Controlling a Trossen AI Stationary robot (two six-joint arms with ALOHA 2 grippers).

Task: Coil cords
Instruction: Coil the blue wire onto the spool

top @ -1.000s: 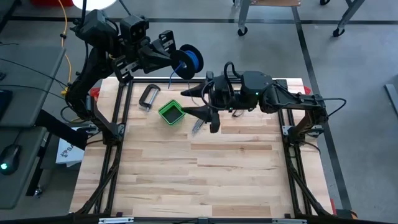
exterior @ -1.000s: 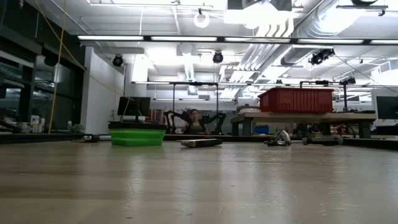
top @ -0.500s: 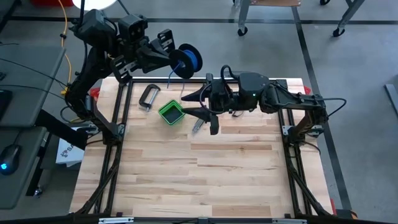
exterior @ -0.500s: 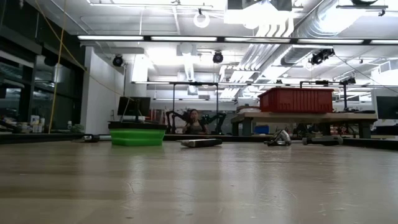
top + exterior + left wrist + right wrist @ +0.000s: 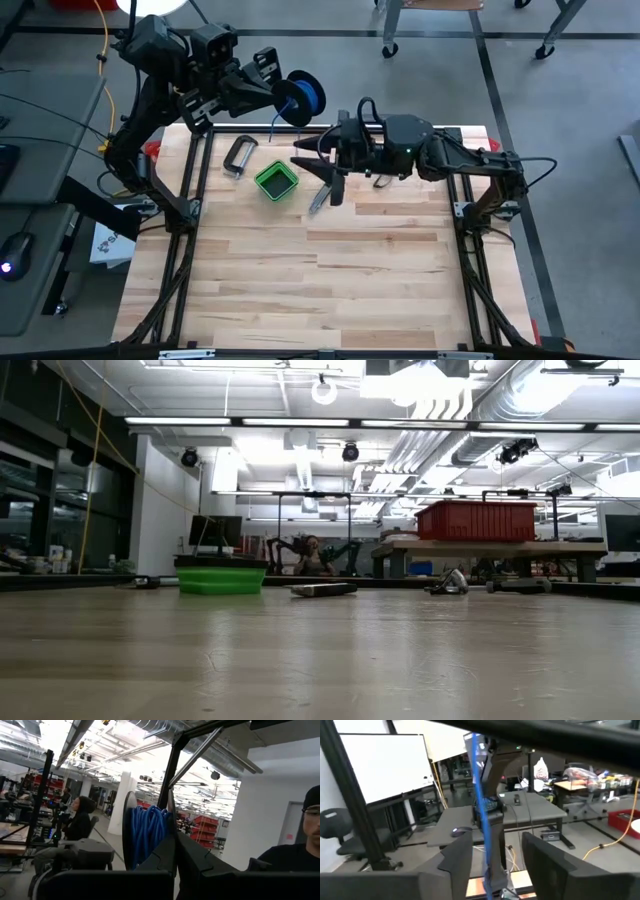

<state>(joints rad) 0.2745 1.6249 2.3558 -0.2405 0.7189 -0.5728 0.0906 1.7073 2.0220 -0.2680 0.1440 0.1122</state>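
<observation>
My left gripper [image 5: 283, 92] is raised over the table's far left corner, shut on a small dark spool [image 5: 301, 95] wound with blue wire [image 5: 147, 832]. A thin strand of the wire [image 5: 481, 805] runs from the spool down between the fingers of my right gripper [image 5: 492, 857]. That gripper [image 5: 297, 157] is held above the far middle of the table, pointing level to the left, below the spool. It is open, with one finger on either side of the strand. I cannot tell whether a finger touches the strand. My left gripper pinches the spool's near flange [image 5: 171, 827] between its two shut fingers [image 5: 197, 865], at the rim. The spool is lifted clear of the table, on edge, with the blue winding beyond the fingertips.
A green box [image 5: 274, 180] stands on the table's far left, also in the low view [image 5: 221, 580]. A metal clamp [image 5: 238, 157] lies beside it, and a dark tool [image 5: 320, 200] lies under my right gripper. People sit in the room beyond the table.
My right gripper's fingers have come closer together around the strand, and the gripper has turned a little in place. The spool and my left arm have kept still.
</observation>
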